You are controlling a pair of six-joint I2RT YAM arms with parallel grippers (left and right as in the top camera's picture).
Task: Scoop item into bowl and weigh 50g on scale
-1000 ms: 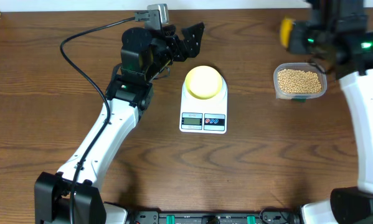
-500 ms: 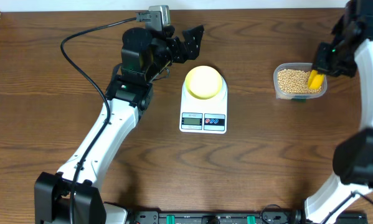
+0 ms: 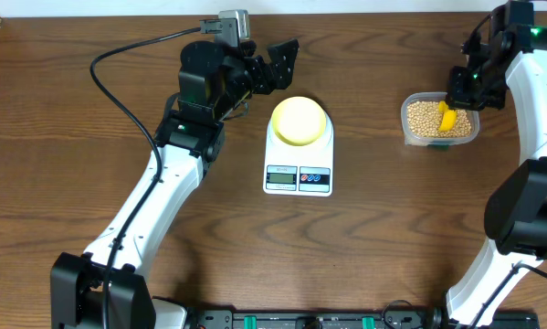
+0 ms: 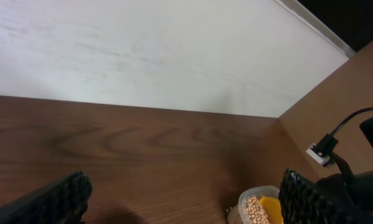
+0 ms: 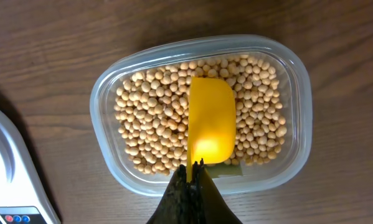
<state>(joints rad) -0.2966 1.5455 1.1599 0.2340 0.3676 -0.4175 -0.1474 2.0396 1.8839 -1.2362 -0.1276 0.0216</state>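
Overhead: the bowl (image 3: 299, 120) looked empty on the scale (image 3: 299, 169). At three o'clock, the right gripper (image 5: 192, 169) clamped the scoop (image 5: 211, 124) among the beans (image 5: 149, 124); the left gripper (image 3: 273, 64) gaped.

**Wood table, two things on it**

The dark brown, wood-grained table (image 3: 392, 238) carries a white scale (image 3: 298, 174) near its middle. A clear tub (image 3: 404, 123) sits well apart from the scale, to the right and nearer the back edge. Both sit flat.
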